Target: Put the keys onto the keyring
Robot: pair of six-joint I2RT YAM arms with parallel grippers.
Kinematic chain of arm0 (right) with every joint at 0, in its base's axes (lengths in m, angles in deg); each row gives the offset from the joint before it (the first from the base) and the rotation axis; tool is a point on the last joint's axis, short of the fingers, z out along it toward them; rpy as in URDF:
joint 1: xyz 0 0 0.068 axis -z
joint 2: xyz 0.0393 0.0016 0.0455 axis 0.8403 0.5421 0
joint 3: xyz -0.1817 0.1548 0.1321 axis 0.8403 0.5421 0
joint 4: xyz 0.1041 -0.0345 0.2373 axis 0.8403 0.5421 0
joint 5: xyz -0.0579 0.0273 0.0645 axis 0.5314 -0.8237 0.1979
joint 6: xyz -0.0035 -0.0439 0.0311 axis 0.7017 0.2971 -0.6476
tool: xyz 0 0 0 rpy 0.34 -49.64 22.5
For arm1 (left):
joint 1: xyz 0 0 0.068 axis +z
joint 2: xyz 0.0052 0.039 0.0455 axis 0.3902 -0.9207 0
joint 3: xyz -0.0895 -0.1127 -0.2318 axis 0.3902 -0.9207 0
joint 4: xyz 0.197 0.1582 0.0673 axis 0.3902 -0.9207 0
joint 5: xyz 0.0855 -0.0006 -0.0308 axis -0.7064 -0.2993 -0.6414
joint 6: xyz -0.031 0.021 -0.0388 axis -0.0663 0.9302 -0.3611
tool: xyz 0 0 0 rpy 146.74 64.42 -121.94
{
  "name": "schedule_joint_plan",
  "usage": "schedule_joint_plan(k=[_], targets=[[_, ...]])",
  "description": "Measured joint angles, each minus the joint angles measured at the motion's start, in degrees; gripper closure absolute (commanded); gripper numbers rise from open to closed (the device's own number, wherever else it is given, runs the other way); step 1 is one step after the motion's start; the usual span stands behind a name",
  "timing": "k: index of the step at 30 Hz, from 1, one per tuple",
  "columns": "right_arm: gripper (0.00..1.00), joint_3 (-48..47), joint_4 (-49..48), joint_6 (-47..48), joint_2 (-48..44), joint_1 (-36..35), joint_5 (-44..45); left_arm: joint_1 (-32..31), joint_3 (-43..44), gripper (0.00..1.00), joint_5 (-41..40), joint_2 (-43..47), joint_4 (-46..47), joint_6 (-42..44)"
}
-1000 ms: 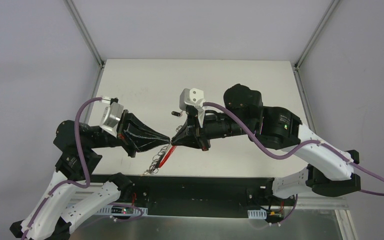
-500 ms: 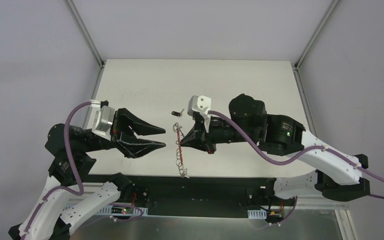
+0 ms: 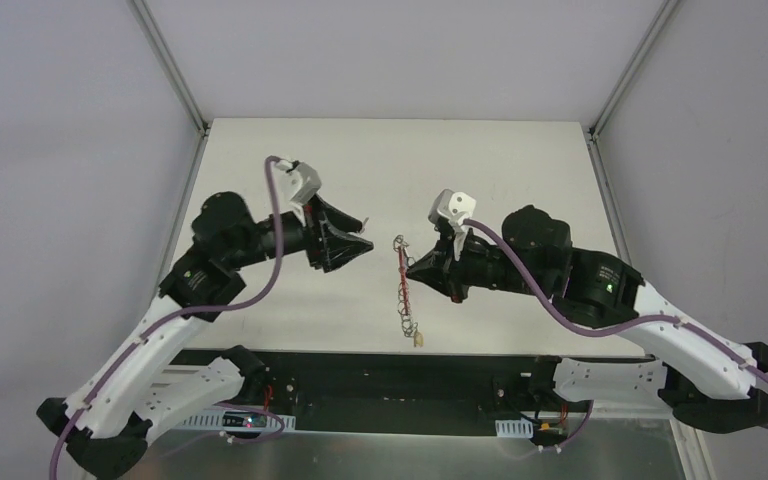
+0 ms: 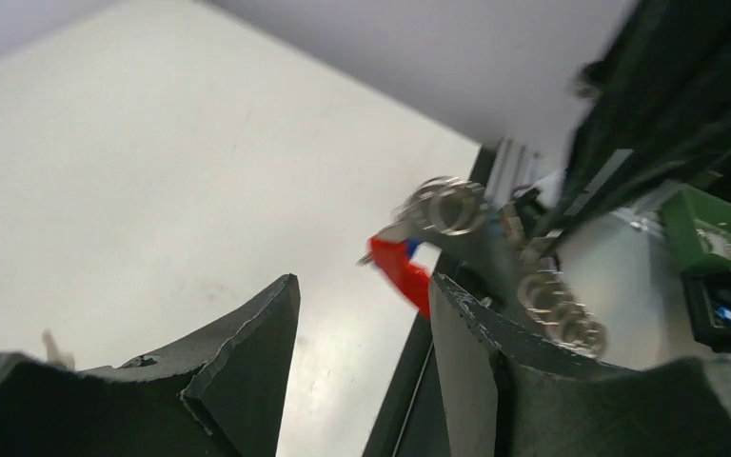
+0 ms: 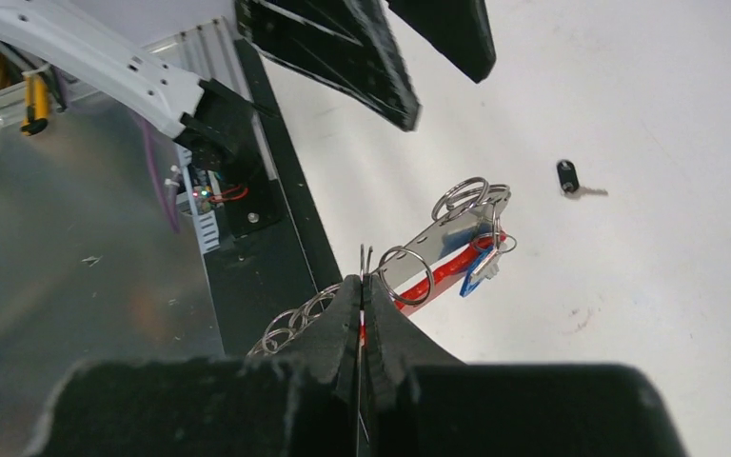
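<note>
Overhead, the right gripper, jaws pressed together, pinches the keyring. Its long axis runs from loose rings down to the yellowish tag, the tag end pointing toward the near edge of the table. Left of the keyring, the left gripper, fingers apart, hovers high above the black-headed key. Ideally it grips the head, leaving the blade free.
</note>
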Motion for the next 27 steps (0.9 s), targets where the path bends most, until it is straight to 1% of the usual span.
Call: schedule_joint_plan(k=[5, 12, 17, 22, 27], targets=[[1.0, 5.62, 0.68, -2.8, -3.43, 1.75, 3.89, 0.0, -3.21, 0.41, -7.1, -8.96, -2.14, 1.36], [1.0, 9.75, 2.67, -6.82, -8.68, 2.16, 9.84, 0.07, -3.82, 0.41, -16.68, -20.48, -3.54, 1.27], [1.0, 11.85, 3.1, -8.5, -11.89, 2.25, 11.87, 0.92, -2.25, 0.41, -25.64, -31.04, -3.56, -1.31], [1.0, 13.35, 3.52, -9.31, -12.59, 2.27, 12.09, 3.93, -0.98, 0.41, -32.79, -43.21, -2.32, -5.6], [1.0, 14.99, 3.74, -9.33, -12.63, 2.27, 12.09, 5.79, -0.66, 0.41, -36.92, -49.99, -1.99, -7.87]])
